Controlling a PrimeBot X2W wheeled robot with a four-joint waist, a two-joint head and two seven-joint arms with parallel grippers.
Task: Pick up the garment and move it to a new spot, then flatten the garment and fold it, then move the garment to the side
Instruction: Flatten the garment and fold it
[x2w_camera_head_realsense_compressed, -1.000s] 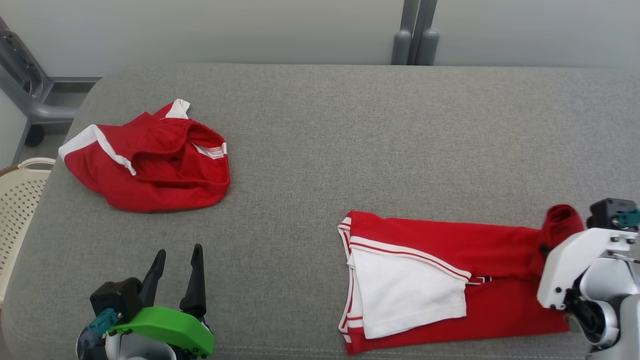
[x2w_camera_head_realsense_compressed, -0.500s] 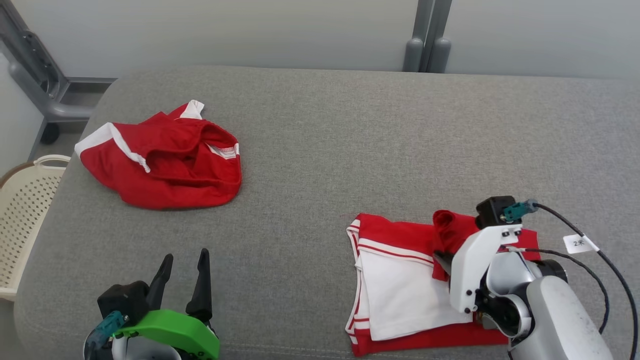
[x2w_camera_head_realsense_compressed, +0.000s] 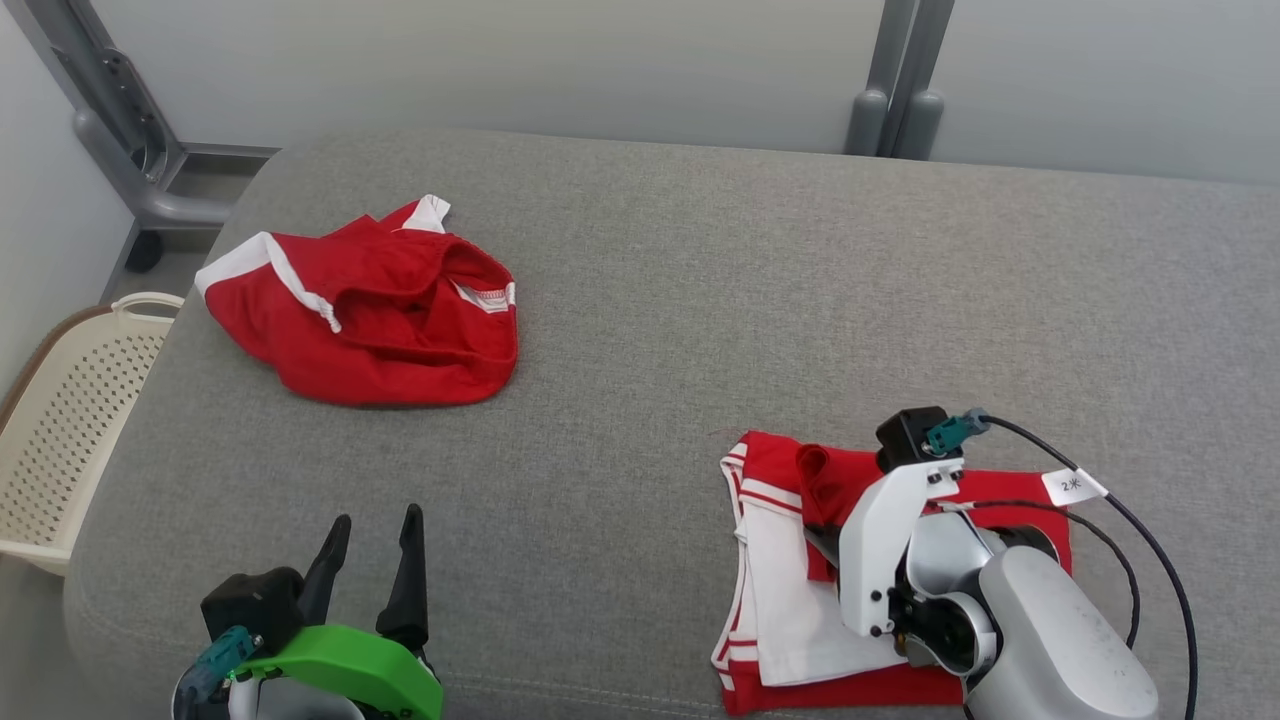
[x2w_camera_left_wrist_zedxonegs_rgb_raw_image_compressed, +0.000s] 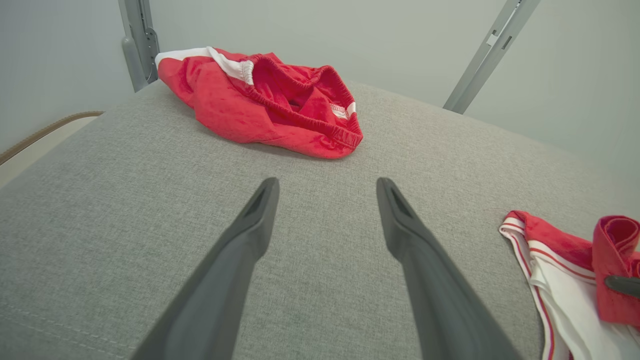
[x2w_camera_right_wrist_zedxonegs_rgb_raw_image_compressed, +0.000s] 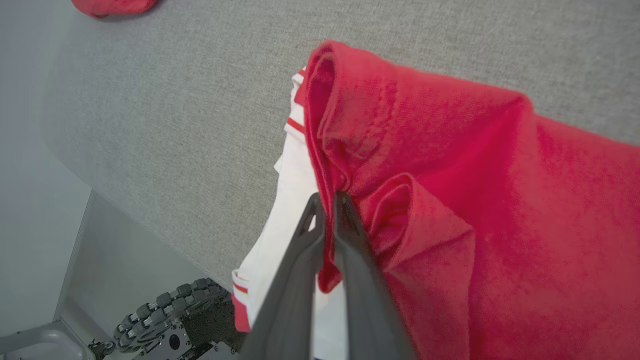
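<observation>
Your right hand (x2w_camera_right_wrist_zedxonegs_rgb_raw_image_compressed: 327, 200) is clamped on a lifted red fold of the shirt (x2w_camera_head_realsense_compressed: 790, 610), which lies well right of the crumpled shorts (x2w_camera_head_realsense_compressed: 370, 320) and nearer you. That fold probably lands toward the shorts, over the shirt's white panel. Your left hand (x2w_camera_head_realsense_compressed: 376, 516) is open, empty and farther from the shirt.

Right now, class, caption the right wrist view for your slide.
Right end effector shut on a red fold of the garment over the grey cushion.

Two garments (x2w_camera_head_realsense_compressed: 380, 340) (x2w_camera_head_realsense_compressed: 790, 610), one basket (x2w_camera_head_realsense_compressed: 60, 420), two pincers (x2w_camera_head_realsense_compressed: 375, 520) (x2w_camera_right_wrist_zedxonegs_rgb_raw_image_compressed: 325, 200)
</observation>
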